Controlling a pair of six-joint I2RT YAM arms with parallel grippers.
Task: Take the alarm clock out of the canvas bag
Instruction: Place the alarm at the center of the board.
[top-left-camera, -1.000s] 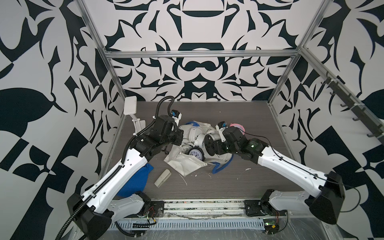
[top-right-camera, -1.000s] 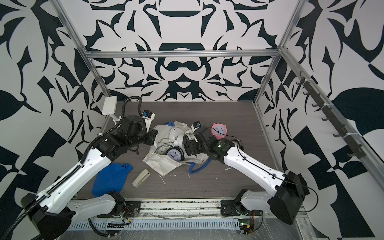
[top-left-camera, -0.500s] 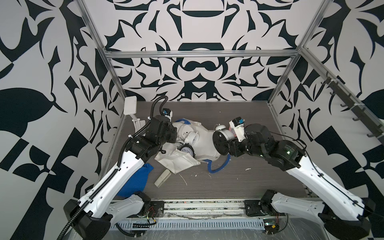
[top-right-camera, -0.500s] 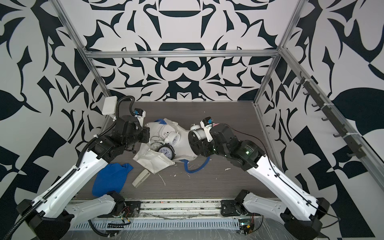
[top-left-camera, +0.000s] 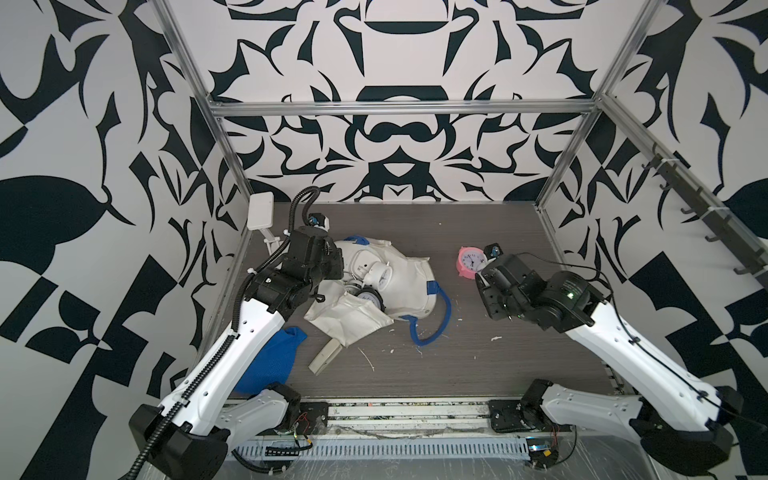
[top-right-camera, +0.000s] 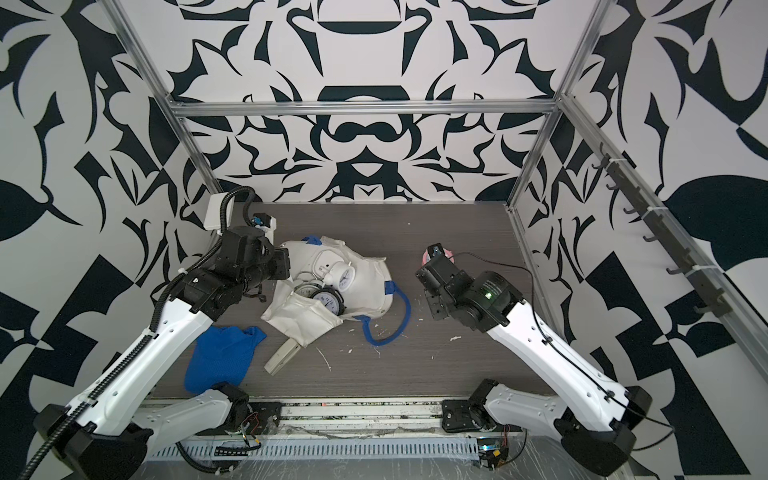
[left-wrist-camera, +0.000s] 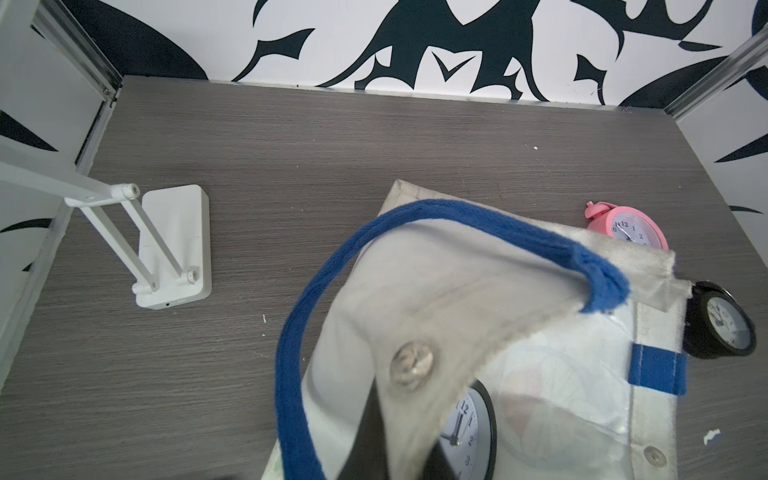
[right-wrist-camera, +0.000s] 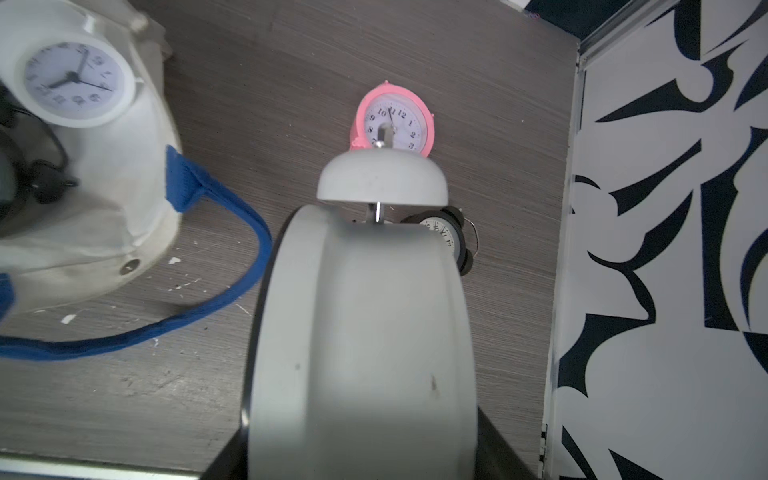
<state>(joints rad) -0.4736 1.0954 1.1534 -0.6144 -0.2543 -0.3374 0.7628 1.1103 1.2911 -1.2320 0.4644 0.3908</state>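
The fingers (right-wrist-camera: 498, 453) of the right gripper (top-left-camera: 486, 286) are clamped on the flanks of the alarm clock (right-wrist-camera: 361, 332), a pale grey-white one with a domed bell on top. The wrist view shows it held edge-on, clear of the canvas bag (top-left-camera: 409, 282) and over bare table. In both top views the gripper's body hides it. The left gripper (top-left-camera: 334, 266) has its fingers (left-wrist-camera: 368, 440) pressed together on the bag's rim, just beside a metal snap, holding that flap and one blue handle (left-wrist-camera: 291, 365) up off the table.

The clock looks to be out of the bag, so I judge the step in hand to be the set-down. Whether the clock touches the table I cannot tell. The next move calls for lowering it onto a free patch, near but not onto the pink clock (top-left-camera: 469, 262) and the small twin-bell clock (right-wrist-camera: 446, 237) just ahead of it, then parting the fingers. A white clock (top-left-camera: 380, 275) and a black clock (top-left-camera: 370, 298) lie at the bag's mouth.

The table (top-left-camera: 498, 374) is dark grey wood grain, flecked with white crumbs. A blue cloth (top-right-camera: 220, 357), a beige bar-shaped thing (top-left-camera: 324, 357) and a white folding stand (left-wrist-camera: 174, 245) sit on the left arm's side. Black-and-white patterned walls on an aluminium frame close the cell in
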